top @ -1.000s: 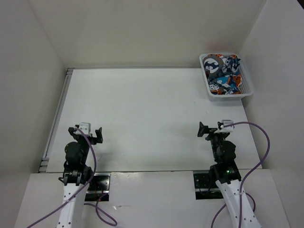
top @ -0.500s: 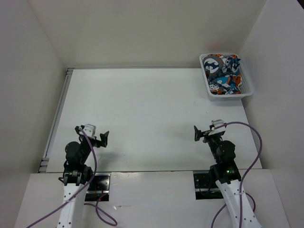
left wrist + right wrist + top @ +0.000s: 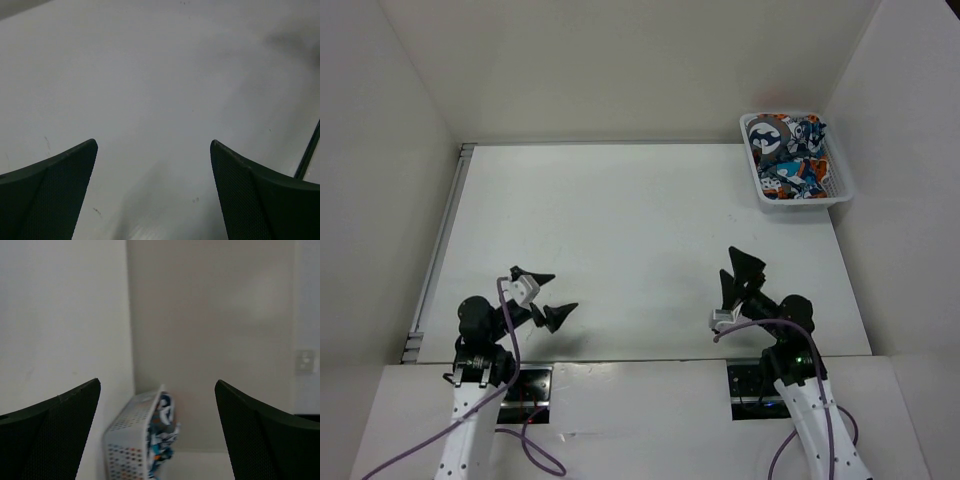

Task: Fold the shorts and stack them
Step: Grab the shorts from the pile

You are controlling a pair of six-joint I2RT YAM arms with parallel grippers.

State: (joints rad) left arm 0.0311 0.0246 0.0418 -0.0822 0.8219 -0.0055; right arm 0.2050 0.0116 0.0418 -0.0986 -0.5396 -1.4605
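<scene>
The shorts [image 3: 788, 152], a crumpled heap of blue, orange, white and grey print, lie in a white perforated basket [image 3: 800, 200] at the table's far right corner. In the right wrist view the basket [image 3: 127, 442] appears tilted, with the shorts [image 3: 164, 437] showing over its rim. My left gripper [image 3: 548, 297] is open and empty near the front left of the table. In the left wrist view it [image 3: 153, 143] has only bare table below. My right gripper [image 3: 735, 280] is open and empty near the front right, far from the basket. It [image 3: 157, 384] faces the basket.
White walls close the table on the left, back and right. A metal rail [image 3: 440, 240] runs along the left edge. The basket stands against the right wall. A wall socket [image 3: 305, 361] shows in the right wrist view.
Both wrists have rolled. The left gripper has swung right and toward the table's middle. The right gripper has shifted left and tipped toward the far basket.
</scene>
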